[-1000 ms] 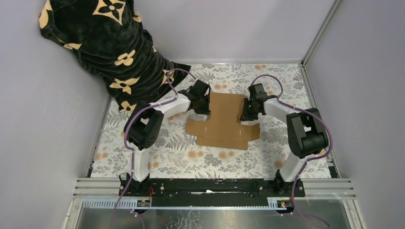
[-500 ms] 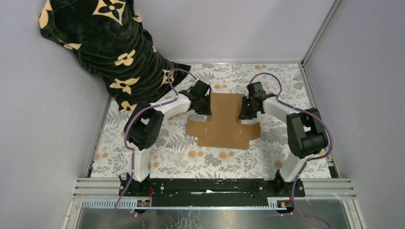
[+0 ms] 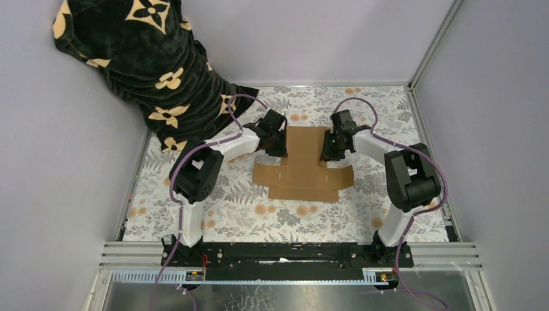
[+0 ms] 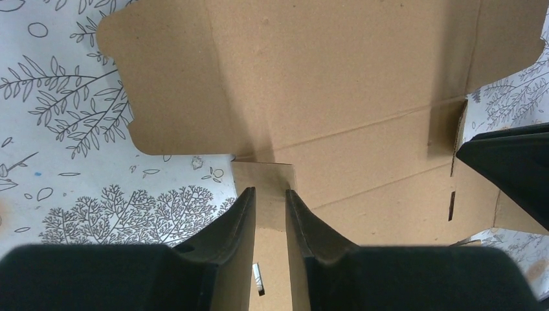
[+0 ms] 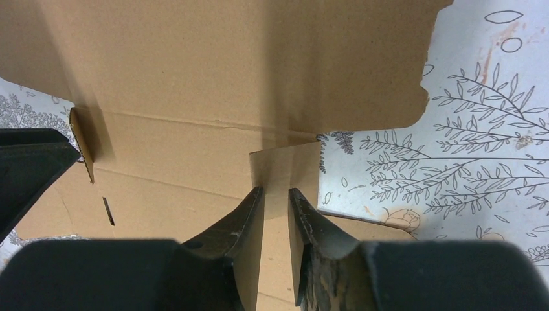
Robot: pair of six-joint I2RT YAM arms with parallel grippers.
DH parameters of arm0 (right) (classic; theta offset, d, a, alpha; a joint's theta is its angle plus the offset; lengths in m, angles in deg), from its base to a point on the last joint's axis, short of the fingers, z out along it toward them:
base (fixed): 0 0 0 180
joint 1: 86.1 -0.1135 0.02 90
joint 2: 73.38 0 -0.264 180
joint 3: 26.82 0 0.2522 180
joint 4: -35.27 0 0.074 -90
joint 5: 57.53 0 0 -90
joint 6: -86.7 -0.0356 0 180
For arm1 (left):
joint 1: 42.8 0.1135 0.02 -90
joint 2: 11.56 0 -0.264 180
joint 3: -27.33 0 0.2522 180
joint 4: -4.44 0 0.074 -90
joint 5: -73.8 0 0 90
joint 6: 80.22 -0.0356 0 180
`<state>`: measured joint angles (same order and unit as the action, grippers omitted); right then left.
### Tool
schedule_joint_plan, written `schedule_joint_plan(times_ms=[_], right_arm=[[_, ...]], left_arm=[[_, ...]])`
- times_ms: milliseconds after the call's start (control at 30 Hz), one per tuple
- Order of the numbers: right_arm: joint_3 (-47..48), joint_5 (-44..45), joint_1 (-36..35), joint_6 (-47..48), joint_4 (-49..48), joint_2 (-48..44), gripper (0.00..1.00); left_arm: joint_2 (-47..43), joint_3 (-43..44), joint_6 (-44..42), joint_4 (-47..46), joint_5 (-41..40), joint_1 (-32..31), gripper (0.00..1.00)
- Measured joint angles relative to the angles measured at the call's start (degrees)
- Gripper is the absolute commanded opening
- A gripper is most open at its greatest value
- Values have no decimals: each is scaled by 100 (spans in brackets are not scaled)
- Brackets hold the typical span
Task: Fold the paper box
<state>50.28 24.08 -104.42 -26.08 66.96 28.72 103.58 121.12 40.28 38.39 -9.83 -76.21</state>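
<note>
floral table cover [image 3: 233,217] lay under the paper box [image 3: 303,170], a flat die-cut sheet at mid-table between both arms. no wall stood up, so nearly all the folding remained. left gripper [image 4: 270,192] and right gripper [image 5: 276,190] each had fingers nearly together over a side tab; whether they pinched it i could not tell. no writing showed.

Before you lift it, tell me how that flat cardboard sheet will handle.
The paper box is a thin flat sheet, so it is probably light and apt to slide when pushed. Its creases suggest the flaps will hinge and droop if lifted.
</note>
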Motion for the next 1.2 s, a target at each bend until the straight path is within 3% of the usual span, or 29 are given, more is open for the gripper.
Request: schedule_joint_plan(times_ms=[533,1200], right_arm=[[280,474,-254,46,105,385,29],[693,1740,-791,105,511,680,31]], left_arm=[[267,146,46,26,-81,-96,30],[492,474,46,254,-1137,-417,25]])
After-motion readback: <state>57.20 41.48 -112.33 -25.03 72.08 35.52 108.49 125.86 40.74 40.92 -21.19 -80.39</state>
